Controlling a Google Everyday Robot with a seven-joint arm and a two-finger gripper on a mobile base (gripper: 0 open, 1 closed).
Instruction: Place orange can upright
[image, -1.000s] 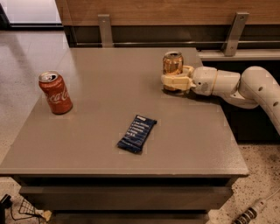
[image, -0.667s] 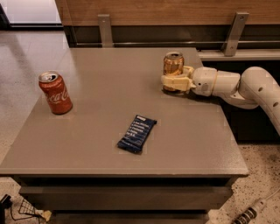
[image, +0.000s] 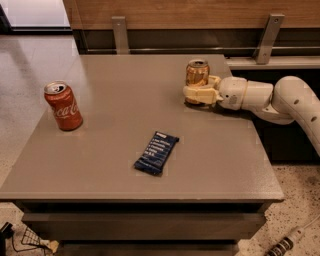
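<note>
The orange can (image: 197, 72) stands upright on the grey table (image: 125, 100) near its far right edge, with its silver top up. My gripper (image: 196, 86) reaches in from the right on a white arm (image: 280, 100). Its cream fingers (image: 199, 94) sit around the can's lower part, one in front and one behind on the right, and are opening. The can's base shows just below the front finger.
A red Coca-Cola can (image: 63, 106) stands upright at the table's left side. A dark blue snack bar (image: 156, 152) lies flat near the middle front. A wooden wall with metal brackets (image: 120, 32) runs behind the table. The table's right edge is just beneath the arm.
</note>
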